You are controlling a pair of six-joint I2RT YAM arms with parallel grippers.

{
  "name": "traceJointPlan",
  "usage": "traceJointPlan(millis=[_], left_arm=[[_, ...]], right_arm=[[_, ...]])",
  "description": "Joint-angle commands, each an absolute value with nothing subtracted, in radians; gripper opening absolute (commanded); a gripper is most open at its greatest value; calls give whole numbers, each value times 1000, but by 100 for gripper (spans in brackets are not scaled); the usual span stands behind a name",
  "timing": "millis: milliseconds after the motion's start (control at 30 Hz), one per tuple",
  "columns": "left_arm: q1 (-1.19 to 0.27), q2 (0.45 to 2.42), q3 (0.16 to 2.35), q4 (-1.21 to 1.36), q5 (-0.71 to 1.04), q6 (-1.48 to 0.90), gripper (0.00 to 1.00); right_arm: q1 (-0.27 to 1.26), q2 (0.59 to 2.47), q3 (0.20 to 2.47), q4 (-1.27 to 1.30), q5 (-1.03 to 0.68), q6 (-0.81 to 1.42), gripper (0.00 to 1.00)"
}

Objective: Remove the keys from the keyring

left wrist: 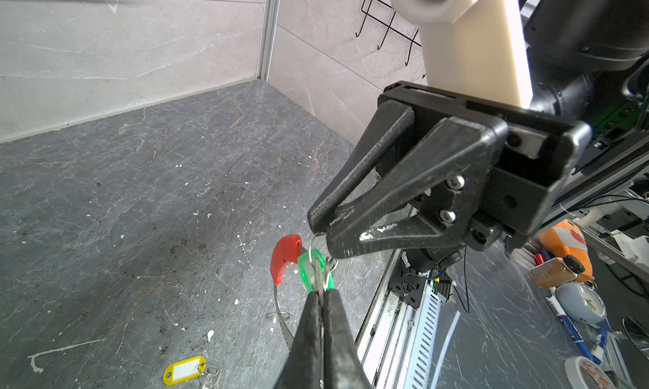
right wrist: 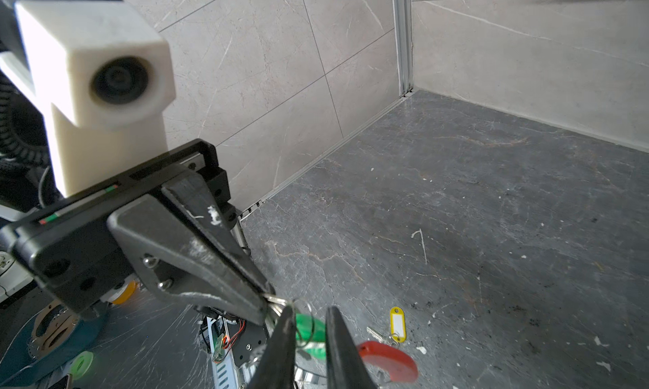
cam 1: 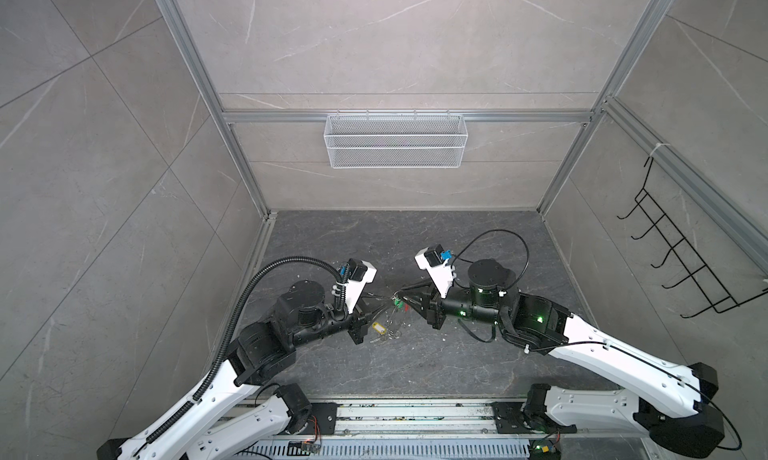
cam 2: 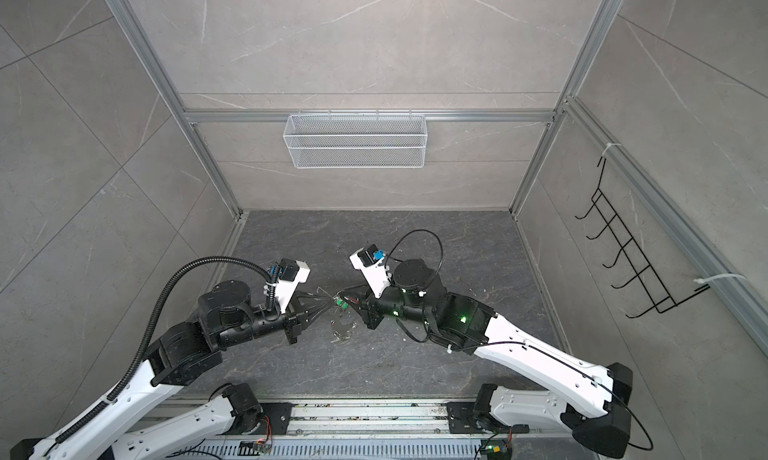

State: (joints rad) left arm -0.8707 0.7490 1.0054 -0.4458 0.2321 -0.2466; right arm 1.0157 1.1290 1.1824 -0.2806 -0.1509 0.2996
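My left gripper [left wrist: 321, 294] is shut on the silver key [left wrist: 318, 276] that carries the green tag [left wrist: 306, 269], and holds it above the floor. Just right of that, in both top views, my right gripper [right wrist: 310, 310] stands open, its fingers apart on either side of the green tag [right wrist: 310, 329]. Both sets of tips meet at mid-floor: the left gripper [cam 1: 390, 300] and the right gripper [cam 1: 399, 298]. The keyring's red sleeve [left wrist: 284, 257] hangs beside the tag, with its thin hoop [left wrist: 281, 317] curving down. The other key, with a yellow tag [cam 1: 377, 327], lies flat on the floor.
A white mesh basket [cam 1: 395, 142] hangs on the back wall. On the right wall is a black wire hook rack [cam 1: 685, 262]. The arms' base rail [cam 1: 415, 416] runs along the front edge. Small white flecks dot the dark stone floor [cam 1: 457, 238].
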Motion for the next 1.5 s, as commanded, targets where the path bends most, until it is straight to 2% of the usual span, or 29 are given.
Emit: traceJointPlan(millis=[0, 100, 333, 467, 567, 833, 1067, 1467], left_arm=[[-871, 733, 1011, -374, 209, -273, 0], [-871, 734, 1017, -382, 187, -283, 0], [-871, 682, 980, -322, 120, -318, 0], [-871, 649, 937, -243, 59, -372, 0], [-872, 679, 942, -226, 86, -382, 0], [-872, 692, 941, -227, 109, -379, 0], [-871, 701, 944, -236, 134, -363, 0], [-872, 713, 948, -238, 161, -356, 0]], right_arm=[[998, 1097, 1199, -295, -179, 291, 26], [985, 1079, 1179, -273, -228, 296, 33], [938, 1074, 1103, -146, -466, 333, 34], [938, 1093, 1071, -87, -480, 348, 40], [937, 1128, 1098, -97, -462, 338, 41], [936, 1139, 1075, -7, -413, 363, 38], [927, 1144, 1100, -31, -398, 339, 35], [919, 1153, 1110, 14, -457, 347, 27]])
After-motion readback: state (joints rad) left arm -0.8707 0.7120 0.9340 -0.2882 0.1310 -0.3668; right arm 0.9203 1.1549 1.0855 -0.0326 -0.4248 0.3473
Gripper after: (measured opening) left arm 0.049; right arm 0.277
